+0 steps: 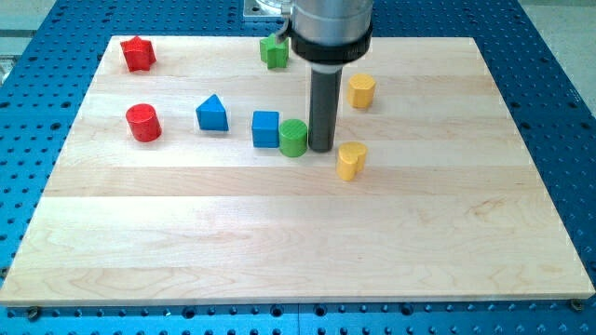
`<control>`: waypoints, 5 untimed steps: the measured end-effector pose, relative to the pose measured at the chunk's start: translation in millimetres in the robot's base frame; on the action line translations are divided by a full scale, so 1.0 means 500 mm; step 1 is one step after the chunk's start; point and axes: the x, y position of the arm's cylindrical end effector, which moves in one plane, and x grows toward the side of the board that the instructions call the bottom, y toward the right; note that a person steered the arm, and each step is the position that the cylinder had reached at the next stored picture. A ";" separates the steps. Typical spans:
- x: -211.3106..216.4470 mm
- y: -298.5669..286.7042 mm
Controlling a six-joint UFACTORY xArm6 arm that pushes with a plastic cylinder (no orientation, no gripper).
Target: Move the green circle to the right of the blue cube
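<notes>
Wooden board (pixel 298 242), pale, lying on a blue perforated table (pixel 559 112); it bears eight small blocks and no containers. Green circle (pixel 293 138): a short upright cylinder near the board's middle, touching or just beside the right face of the blue cube (pixel 265 128). My tip (pixel 321 149): the lower end of a straight dark rod that comes down upright from a grey collar at the view's top; it stands just to the right of the green circle, touching it or nearly so, with the circle between the tip and the cube. The rod carries no jaws, so there is nothing open or closed to report. Yellow heart (pixel 351 160): just to the lower right of the tip, apart from it. Yellow block (pixel 361 91): a short many-sided piece, up and to the right of the rod. Blue block (pixel 212 113): peaked like a small house, left of the cube and apart from it. Red cylinder (pixel 143 123): near the board's left edge. Red star (pixel 138 54): in the upper left corner. Green block (pixel 274 50): star-like, at the top edge, just left of the rod's collar, which hides part of it.
</notes>
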 end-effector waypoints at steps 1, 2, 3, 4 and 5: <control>0.108 -0.055; 0.128 -0.162; 0.079 -0.135; -0.011 -0.052; -0.074 0.037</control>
